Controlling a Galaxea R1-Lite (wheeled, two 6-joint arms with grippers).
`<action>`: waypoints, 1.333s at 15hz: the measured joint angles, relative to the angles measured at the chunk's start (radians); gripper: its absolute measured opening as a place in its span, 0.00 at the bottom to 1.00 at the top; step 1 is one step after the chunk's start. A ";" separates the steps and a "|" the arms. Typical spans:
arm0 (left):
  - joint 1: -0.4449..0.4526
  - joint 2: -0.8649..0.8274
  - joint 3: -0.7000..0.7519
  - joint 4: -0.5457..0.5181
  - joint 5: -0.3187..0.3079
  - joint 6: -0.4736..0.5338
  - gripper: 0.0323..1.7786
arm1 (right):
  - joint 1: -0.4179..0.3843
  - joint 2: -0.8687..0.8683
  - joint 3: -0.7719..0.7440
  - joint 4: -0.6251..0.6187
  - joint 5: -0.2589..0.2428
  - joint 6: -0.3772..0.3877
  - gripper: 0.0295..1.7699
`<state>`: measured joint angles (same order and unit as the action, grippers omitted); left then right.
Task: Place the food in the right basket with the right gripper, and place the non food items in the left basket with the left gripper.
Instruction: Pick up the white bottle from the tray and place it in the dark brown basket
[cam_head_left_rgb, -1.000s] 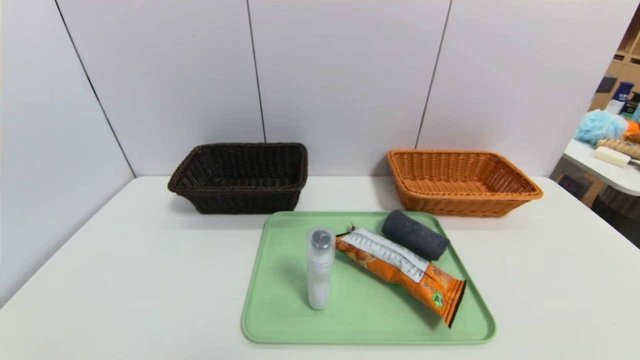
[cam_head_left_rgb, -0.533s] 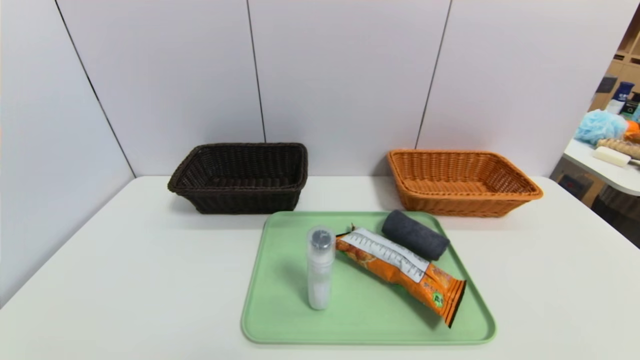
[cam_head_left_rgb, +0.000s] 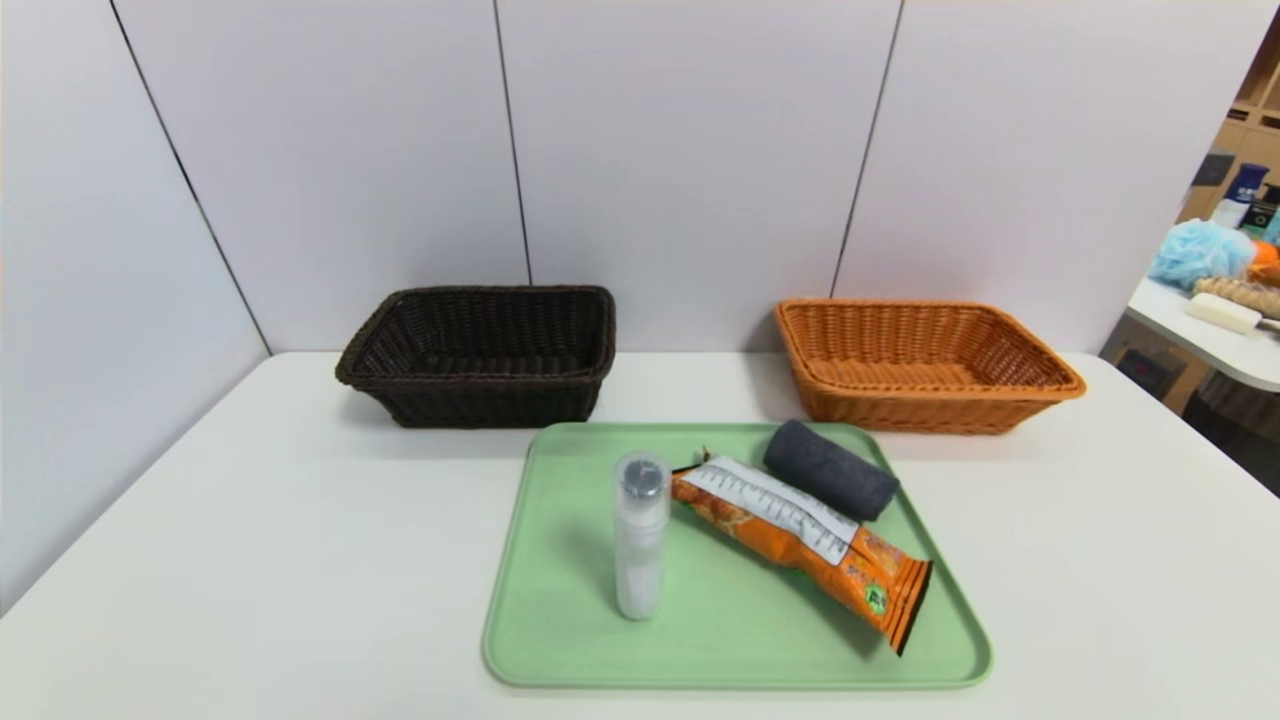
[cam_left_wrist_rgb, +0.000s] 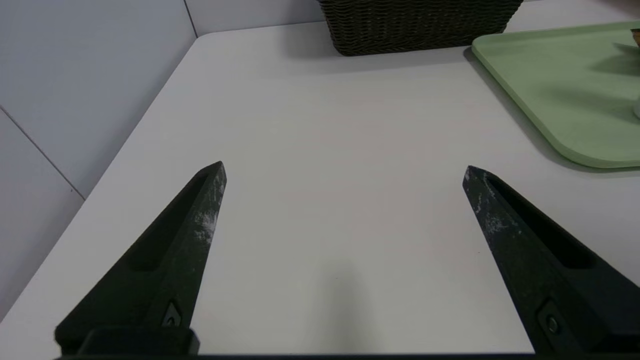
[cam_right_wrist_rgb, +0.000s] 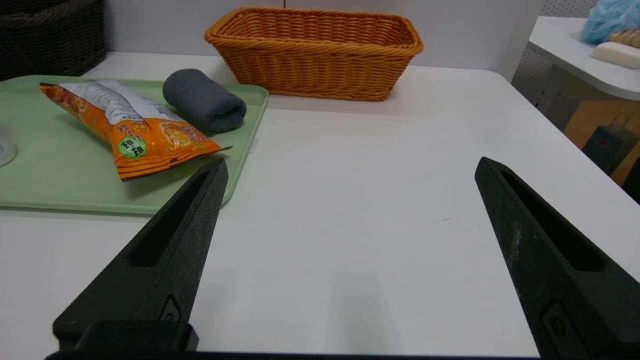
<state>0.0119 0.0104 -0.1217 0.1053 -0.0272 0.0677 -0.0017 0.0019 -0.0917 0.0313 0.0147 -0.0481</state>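
Right gripper (cam_right_wrist_rgb: 350, 167) is hovering over bare table, jaws spread wide, gripping nothing; the snack packet (cam_right_wrist_rgb: 135, 132) is lying at its ten o'clock on the green tray (cam_right_wrist_rgb: 60, 190).

I take the tray (cam_head_left_rgb: 560, 640) as my landmark. On it, the tube (cam_head_left_rgb: 640, 535) stands at the left, the snack packet (cam_head_left_rgb: 800, 545) lies slanted in the middle, the cloth roll (cam_head_left_rgb: 830, 483) behind it. Behind the tray, the left basket (cam_head_left_rgb: 480, 355) sits to its left, the right basket (cam_head_left_rgb: 920, 365) to its right.
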 joint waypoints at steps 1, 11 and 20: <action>0.000 0.019 -0.053 0.049 -0.003 -0.004 0.95 | 0.000 0.003 -0.036 0.044 0.006 -0.003 0.97; -0.029 0.478 -0.539 0.409 -0.029 0.029 0.95 | 0.002 0.241 -0.476 0.609 0.020 -0.003 0.97; -0.050 0.957 -0.834 0.548 -0.106 0.077 0.95 | 0.058 0.767 -0.798 0.775 0.048 -0.032 0.97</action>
<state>-0.0383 0.9679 -0.9553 0.6536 -0.1332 0.1447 0.0562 0.7687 -0.8894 0.8066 0.0626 -0.0798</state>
